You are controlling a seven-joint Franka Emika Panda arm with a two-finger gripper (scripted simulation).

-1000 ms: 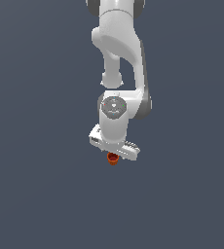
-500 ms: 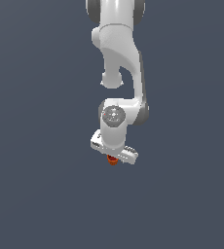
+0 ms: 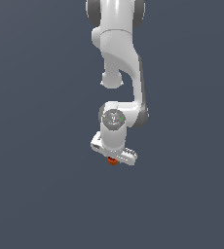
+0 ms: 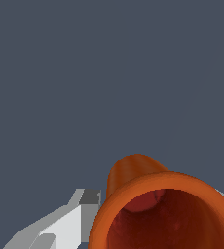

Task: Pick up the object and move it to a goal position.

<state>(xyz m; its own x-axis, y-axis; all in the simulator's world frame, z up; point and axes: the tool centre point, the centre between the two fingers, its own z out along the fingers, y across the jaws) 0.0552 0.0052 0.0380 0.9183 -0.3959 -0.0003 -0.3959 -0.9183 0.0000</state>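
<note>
Where the white arm (image 3: 118, 63) reaches down through the middle of the exterior view, its gripper (image 3: 113, 158) hangs at the lowest point, the wrist bent so that the hand slants a little toward the exterior view's right. Just beneath the hand a small spot of orange-red shows: the cup (image 3: 113, 161), mostly hidden behind the gripper body, with only its lower part peeking out. All around is a flat dark grey-blue surface with no visible edge, and whether the cup rests on it or is raised above it cannot be told from either view.

In the wrist view the cup (image 4: 158, 204) fills the lower part of the picture, seen very close. Its rimmed mouth faces the camera, the dark red inside is visible, and the body narrows away from the camera toward the base. A white and grey finger (image 4: 67, 221) of the gripper lies right alongside the cup, and a sliver of pale finger shows at the cup's far side, so the cup sits between the two fingers. The fingers appear still open on either side of the cup's walls, not yet gripping it, though the fingertips themselves are hidden behind the rim.
</note>
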